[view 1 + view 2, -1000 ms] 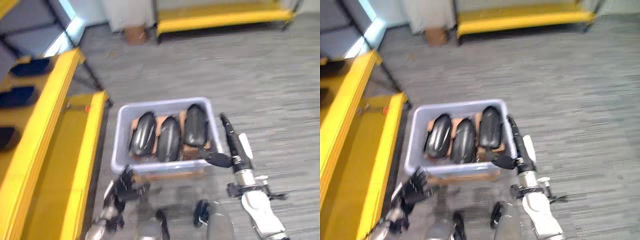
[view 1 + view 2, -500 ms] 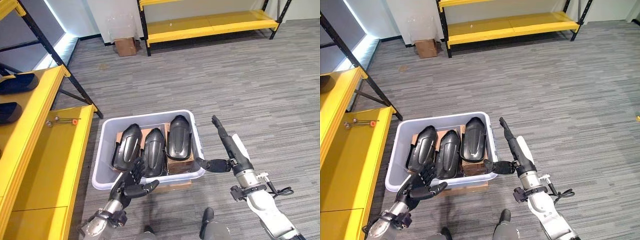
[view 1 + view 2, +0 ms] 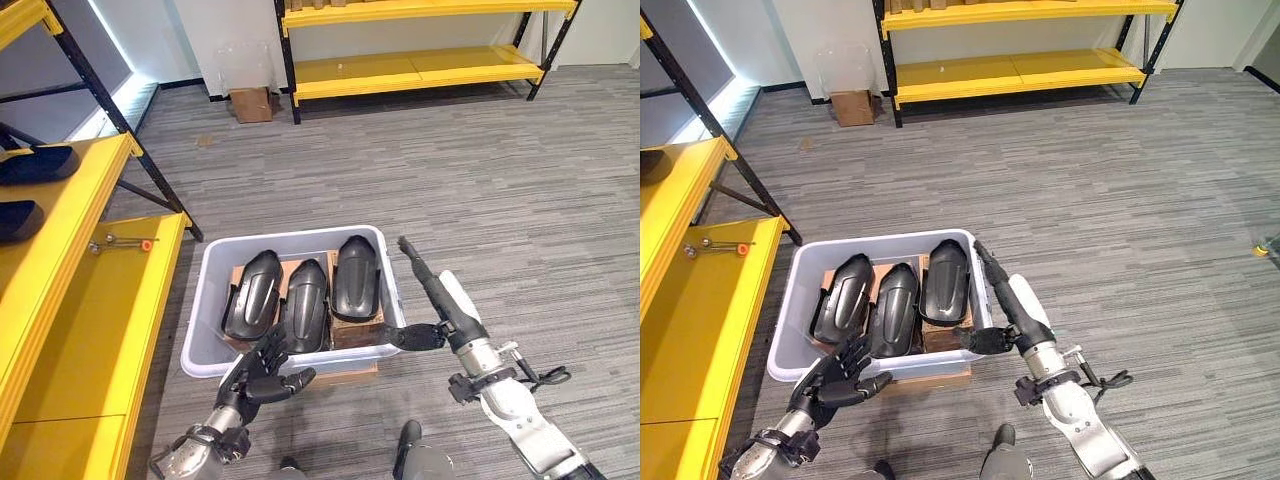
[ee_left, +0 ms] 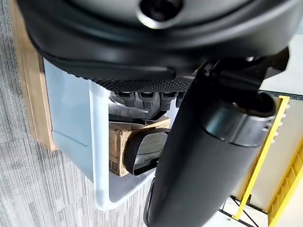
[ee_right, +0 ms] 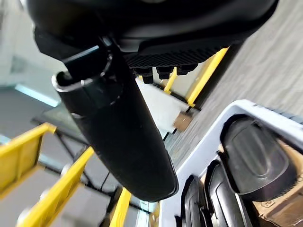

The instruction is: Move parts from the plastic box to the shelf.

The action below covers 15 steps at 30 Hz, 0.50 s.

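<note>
Three black parts (image 3: 302, 300) lie side by side on cardboard in the pale plastic box (image 3: 205, 310), which sits on a cardboard box beside the yellow shelf (image 3: 90, 330). The left hand (image 3: 262, 372) hovers at the box's near rim, fingers spread and empty; the right hand (image 3: 435, 300) stands just beside its right wall, fingers straight, thumb out. A cardboard carton (image 3: 251, 103) and more yellow racking (image 3: 420, 65) stand at the far wall.

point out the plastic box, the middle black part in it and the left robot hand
plastic box (image 3: 300, 238): left eye view, far rim
middle black part (image 3: 304, 305): left eye view, its domed top
left robot hand (image 3: 255, 375): left eye view, its palm
</note>
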Available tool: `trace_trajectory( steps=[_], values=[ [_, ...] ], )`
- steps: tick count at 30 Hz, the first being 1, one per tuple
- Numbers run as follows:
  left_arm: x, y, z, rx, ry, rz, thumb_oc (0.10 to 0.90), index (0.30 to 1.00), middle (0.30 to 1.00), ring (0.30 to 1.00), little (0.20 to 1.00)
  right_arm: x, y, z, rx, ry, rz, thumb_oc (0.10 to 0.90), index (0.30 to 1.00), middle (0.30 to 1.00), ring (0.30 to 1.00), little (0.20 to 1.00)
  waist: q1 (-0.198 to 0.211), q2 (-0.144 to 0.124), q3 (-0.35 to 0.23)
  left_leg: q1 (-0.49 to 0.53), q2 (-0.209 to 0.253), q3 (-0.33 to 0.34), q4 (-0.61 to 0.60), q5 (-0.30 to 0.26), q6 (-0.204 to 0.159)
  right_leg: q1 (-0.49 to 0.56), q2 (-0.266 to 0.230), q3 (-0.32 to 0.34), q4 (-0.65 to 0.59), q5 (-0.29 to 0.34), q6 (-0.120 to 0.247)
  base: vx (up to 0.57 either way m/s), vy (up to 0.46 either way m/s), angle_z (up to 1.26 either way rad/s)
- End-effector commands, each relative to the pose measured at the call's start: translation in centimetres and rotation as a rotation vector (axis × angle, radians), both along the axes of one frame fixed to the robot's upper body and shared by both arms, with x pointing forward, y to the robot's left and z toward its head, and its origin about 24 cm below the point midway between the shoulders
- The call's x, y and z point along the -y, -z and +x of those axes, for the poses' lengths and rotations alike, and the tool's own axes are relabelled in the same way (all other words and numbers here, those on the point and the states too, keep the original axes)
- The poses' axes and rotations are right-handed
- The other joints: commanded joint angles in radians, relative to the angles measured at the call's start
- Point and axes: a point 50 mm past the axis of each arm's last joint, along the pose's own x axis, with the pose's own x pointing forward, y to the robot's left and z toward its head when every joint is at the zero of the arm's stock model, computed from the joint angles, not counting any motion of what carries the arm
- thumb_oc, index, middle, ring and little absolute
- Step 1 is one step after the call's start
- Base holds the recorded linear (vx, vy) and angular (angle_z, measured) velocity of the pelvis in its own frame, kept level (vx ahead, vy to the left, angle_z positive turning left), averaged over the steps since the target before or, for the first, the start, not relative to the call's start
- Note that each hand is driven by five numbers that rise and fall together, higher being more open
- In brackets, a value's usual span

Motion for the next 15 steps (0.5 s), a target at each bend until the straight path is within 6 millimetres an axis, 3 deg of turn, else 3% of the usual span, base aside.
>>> trace_trajectory(
  steps=[1, 7, 12, 13, 15],
  values=[
    [-0.38, -4.44, 2.59, 0.228, 0.085, 0.081, 0.900, 1.000, 1.000, 1.000, 1.000, -2.70, -5.66, 0.82, 0.318, -0.143, 0.031, 0.900, 1.000, 1.000, 1.000, 1.000, 0.037, -0.008, -0.033, -0.025, -0.057, 0.032, 0.055, -0.110, 0.112, -0.007, -0.046, -0.062, 0.097, -0.123, 0.065, 0.02, -0.103, 0.18],
    [-1.28, -4.95, 3.06, 0.237, 0.021, 0.141, 0.900, 1.000, 1.000, 1.000, 1.000, -2.74, -5.75, 1.05, 0.308, -0.140, 0.007, 0.900, 1.000, 1.000, 1.000, 1.000, 0.054, 0.003, -0.038, -0.036, -0.056, 0.027, 0.095, -0.132, 0.121, -0.020, -0.059, -0.099, 0.187, -0.182, 0.043, 0.01, -0.158, 0.18],
    [-1.28, -4.95, 3.06, 0.237, 0.021, 0.141, 0.900, 1.000, 1.000, 1.000, 1.000, -2.74, -5.75, 1.05, 0.308, -0.140, 0.007, 0.900, 1.000, 1.000, 1.000, 1.000, 0.054, 0.003, -0.038, -0.037, -0.056, 0.026, 0.096, -0.132, 0.121, -0.020, -0.059, -0.099, 0.187, -0.183, 0.043, 0.02, -0.047, 0.11],
    [-0.60, -4.61, 3.30, 0.235, 0.023, 0.120, 0.900, 1.000, 1.000, 1.000, 1.000, -2.72, -5.03, 1.45, 0.264, -0.126, 0.014, 0.900, 1.000, 1.000, 1.000, 1.000, 0.043, 0.007, -0.048, -0.043, -0.025, 0.034, 0.121, -0.120, 0.100, 0.010, -0.021, -0.093, 0.170, -0.206, 0.009, 0.09, -0.188, 0.02],
    [-0.31, -4.61, 3.35, 0.238, 0.020, 0.107, 0.900, 1.000, 1.000, 1.000, 1.000, -2.76, -4.97, 1.50, 0.261, -0.135, 0.001, 0.900, 1.000, 1.000, 1.000, 1.000, 0.037, 0.010, -0.049, -0.042, -0.015, 0.041, 0.116, -0.112, 0.092, 0.016, -0.014, -0.089, 0.162, -0.210, 0.004, 0.06, -0.105, -0.03]
  ],
)
